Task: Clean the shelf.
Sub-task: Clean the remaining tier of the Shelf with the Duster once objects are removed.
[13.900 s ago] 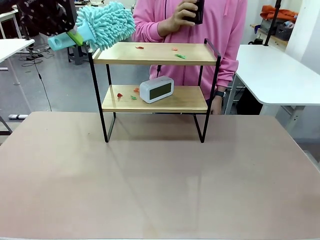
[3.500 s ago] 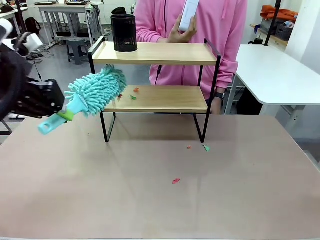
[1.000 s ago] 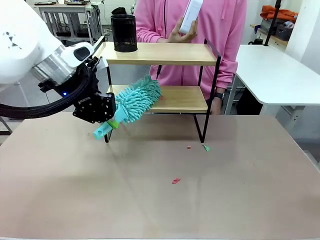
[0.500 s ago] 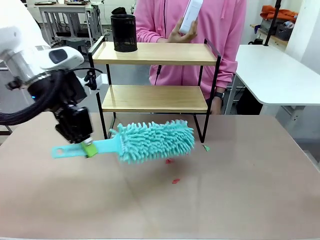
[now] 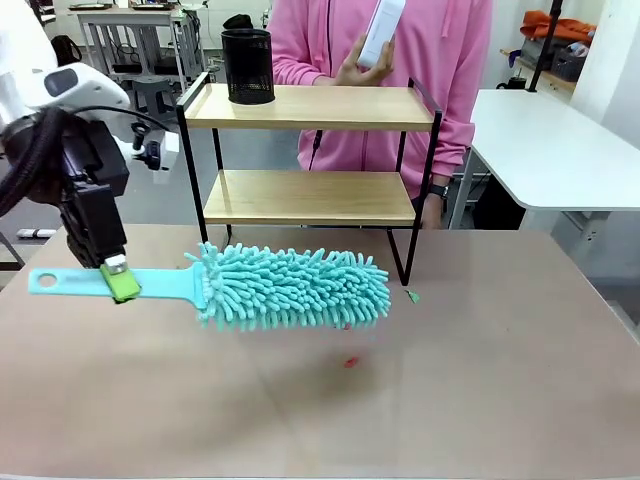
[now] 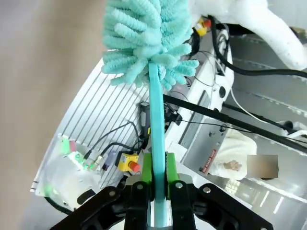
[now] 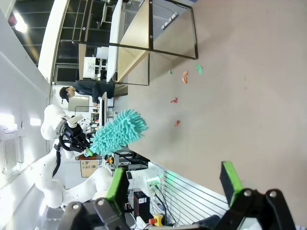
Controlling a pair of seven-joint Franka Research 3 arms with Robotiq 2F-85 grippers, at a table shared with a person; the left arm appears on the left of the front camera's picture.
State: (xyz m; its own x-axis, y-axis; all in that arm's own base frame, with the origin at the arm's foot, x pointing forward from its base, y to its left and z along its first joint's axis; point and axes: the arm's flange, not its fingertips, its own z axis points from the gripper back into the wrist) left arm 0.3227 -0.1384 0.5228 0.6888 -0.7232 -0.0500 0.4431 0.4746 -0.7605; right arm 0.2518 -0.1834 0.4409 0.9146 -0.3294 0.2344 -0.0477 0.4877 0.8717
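The shelf [image 5: 310,195] stands at 12 o'clock on my table [image 5: 480,400], and both boards look bare of scraps. A black cup [image 5: 247,65] sits at the top board's 9 o'clock end. I'd call the sweeping about done. What's left, as I read it, is the litter on the table: a green scrap [image 5: 411,295] by the shelf leg at 5 o'clock and a red scrap [image 5: 350,362] nearer me. The person [image 5: 310,40] behind holds a white thing [image 5: 381,28] up, perhaps to go back.

My left arm [image 5: 70,150] hangs at the table's 9 o'clock, wrist down. It holds the duster [image 5: 290,288] level over the table, head toward 3 o'clock. The left claw [image 5: 117,281] is pinched tight on the handle. The right claw [image 7: 173,181] gapes wide and is empty.
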